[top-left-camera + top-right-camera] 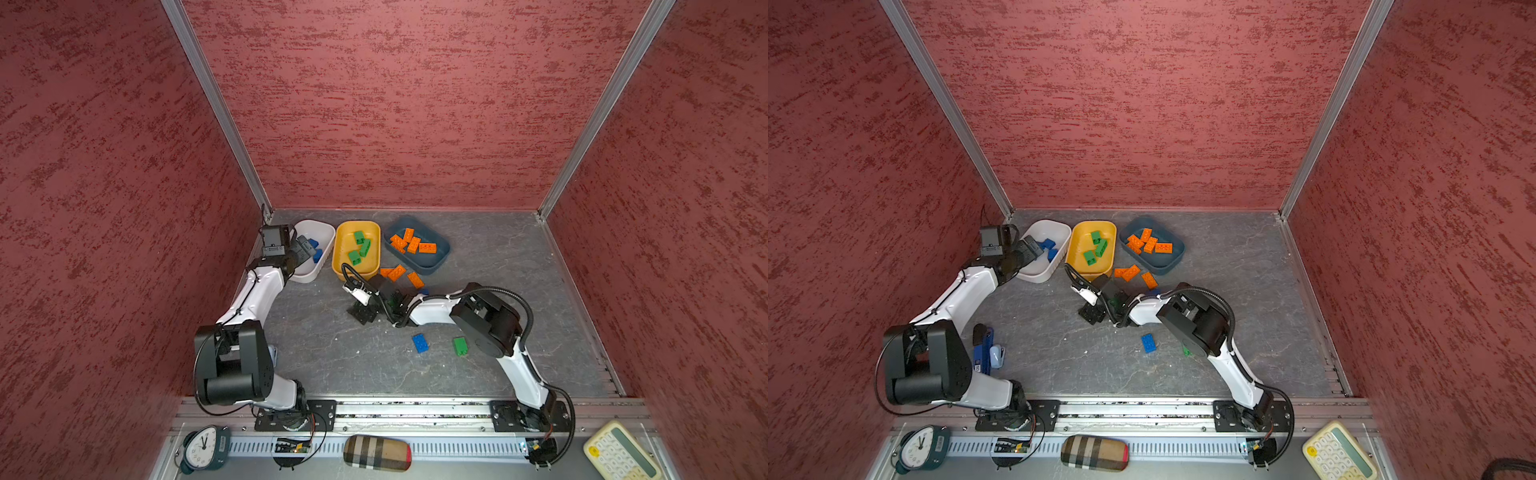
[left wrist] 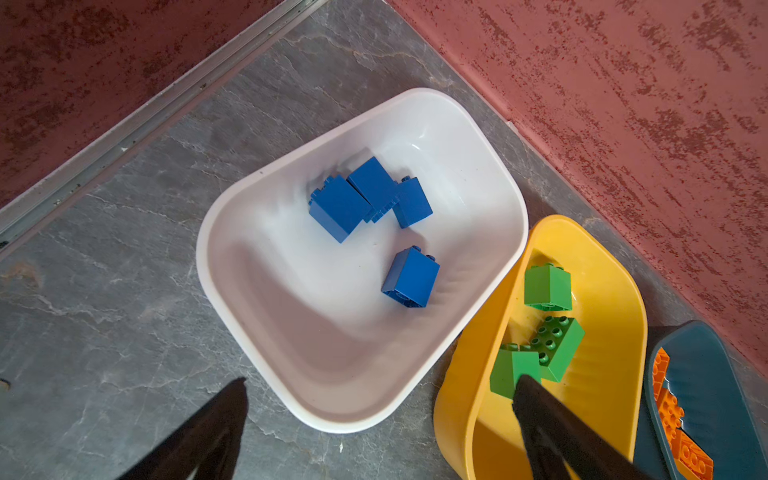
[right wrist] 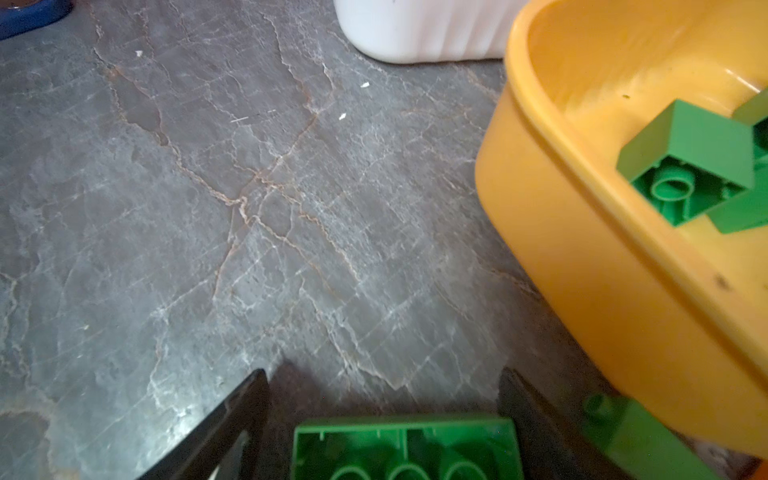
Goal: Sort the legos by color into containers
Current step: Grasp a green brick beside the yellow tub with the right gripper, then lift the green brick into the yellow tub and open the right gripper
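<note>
My right gripper [image 3: 383,372] is low on the table in front of the yellow tub [image 1: 343,237], jaws open around an upside-down green lego [image 3: 407,449]; one finger sits beside it, and a gap shows at the other. My left gripper [image 2: 383,379] hangs open and empty at the near end of the white tub [image 2: 332,332], which holds several blue legos [image 2: 338,208]. Green legos [image 1: 359,247] lie in the yellow tub and orange ones [image 1: 411,243] in the teal tub [image 1: 436,262]. Loose on the table are orange legos [image 1: 397,272], two blue ones [image 1: 420,343] and a green one [image 1: 460,345].
Another green lego [image 3: 640,440] lies against the yellow tub's outer wall. A blue stapler-like object [image 1: 983,349] sits by the left arm's base. Red walls close in three sides. A clock [image 1: 203,446], a plaid case [image 1: 376,453] and a calculator [image 1: 619,453] sit on the front ledge.
</note>
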Controlling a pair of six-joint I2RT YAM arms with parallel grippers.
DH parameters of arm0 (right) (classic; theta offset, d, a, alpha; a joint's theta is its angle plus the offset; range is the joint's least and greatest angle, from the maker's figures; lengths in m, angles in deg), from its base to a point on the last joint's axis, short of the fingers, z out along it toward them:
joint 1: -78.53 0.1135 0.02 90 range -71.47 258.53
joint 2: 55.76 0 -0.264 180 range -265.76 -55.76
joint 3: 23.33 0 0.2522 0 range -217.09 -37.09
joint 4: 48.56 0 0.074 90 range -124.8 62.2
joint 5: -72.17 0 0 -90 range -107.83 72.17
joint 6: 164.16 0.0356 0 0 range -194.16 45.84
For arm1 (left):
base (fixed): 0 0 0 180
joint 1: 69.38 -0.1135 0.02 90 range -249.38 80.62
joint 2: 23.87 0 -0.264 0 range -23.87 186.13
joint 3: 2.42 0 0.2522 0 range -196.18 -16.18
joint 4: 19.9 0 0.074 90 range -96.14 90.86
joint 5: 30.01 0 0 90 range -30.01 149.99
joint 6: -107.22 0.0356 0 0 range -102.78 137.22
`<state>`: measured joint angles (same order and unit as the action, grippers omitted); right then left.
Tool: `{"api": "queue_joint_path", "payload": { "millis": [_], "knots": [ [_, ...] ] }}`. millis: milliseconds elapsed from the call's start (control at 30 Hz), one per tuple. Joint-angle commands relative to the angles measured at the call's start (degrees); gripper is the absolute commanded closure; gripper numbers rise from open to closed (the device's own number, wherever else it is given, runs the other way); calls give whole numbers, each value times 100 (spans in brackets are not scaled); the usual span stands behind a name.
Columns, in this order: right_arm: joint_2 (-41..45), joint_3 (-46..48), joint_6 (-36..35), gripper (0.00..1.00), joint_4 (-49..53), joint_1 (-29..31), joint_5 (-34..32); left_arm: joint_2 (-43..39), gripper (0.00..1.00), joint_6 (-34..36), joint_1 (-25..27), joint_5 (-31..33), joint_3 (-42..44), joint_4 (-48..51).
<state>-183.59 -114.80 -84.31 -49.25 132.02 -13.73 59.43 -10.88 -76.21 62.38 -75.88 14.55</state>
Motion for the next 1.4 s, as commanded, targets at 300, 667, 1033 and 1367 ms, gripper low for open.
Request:
{"api": "queue_joint_path", "payload": {
  "millis": [300,667,1033,1367],
  "knots": [
    [382,468,-394,40,-12,12,106,-962,1,-226,40,-192,423,197],
    [1111,1065,41,46,-1142,12,-143,-1003,1,-231,-23,-42,346,158],
    [1304,664,654,48,-1784,-269,-223,-1154,0,-231,-86,29,520,207],
    [-127,-1547,1234,47,-225,-945,407,-1268,0,-214,-176,7,515,339]
  ]
}}
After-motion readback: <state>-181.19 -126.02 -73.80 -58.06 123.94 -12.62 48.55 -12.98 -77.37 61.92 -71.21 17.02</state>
